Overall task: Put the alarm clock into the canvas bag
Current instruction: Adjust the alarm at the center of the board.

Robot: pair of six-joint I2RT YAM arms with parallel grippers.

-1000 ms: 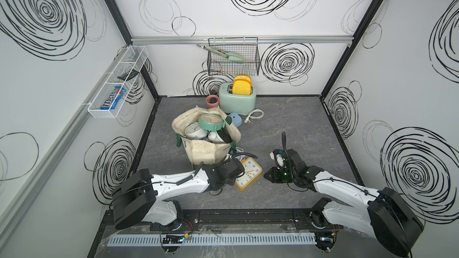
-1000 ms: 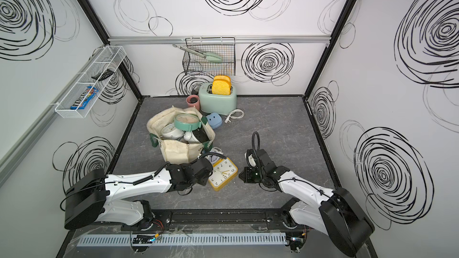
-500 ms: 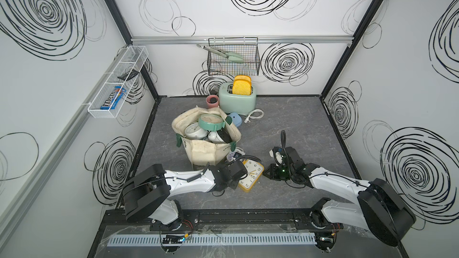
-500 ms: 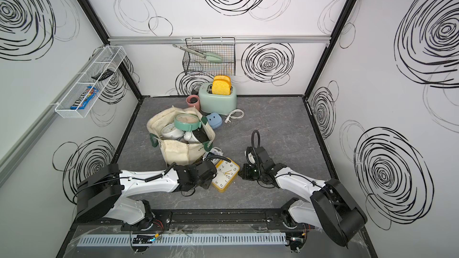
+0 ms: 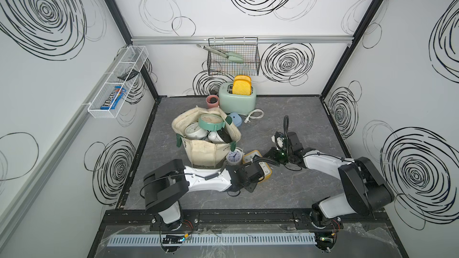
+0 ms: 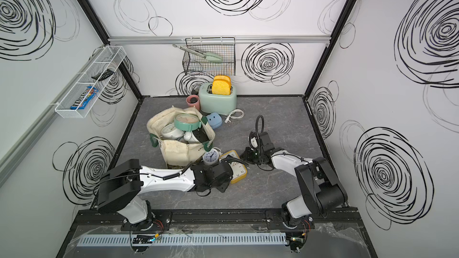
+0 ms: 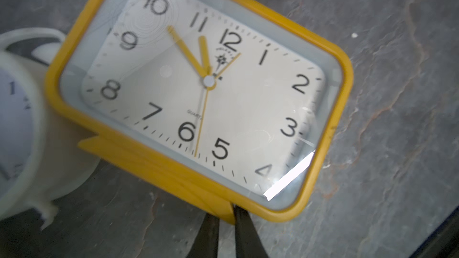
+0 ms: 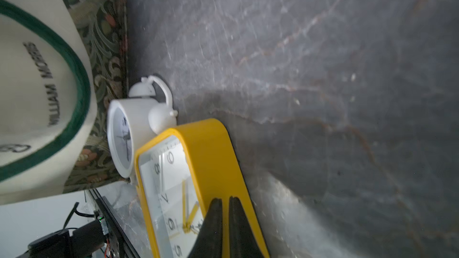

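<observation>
The yellow clock [image 7: 198, 90], pinched by the narrow left tool [image 7: 227, 215] and seemingly braced by the closed right tool [image 8: 224, 202], should be lifted level over the bag's [image 5: 203, 152] rim.

A robotics lab test cell: white panels [image 5: 211, 8] scrawled with black spirals box in a grey tabletop [image 5: 298, 125]; left arm [image 5: 206, 182] and right arm [image 5: 323, 165] stand bolted to a front rail [image 5: 248, 217].

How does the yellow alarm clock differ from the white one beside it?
The yellow alarm clock is rectangular; the white alarm clock is round with twin bells. The yellow one is larger, with yellow hands; the white one's are dark. Both sit outside the canvas bag, side by side.
</observation>
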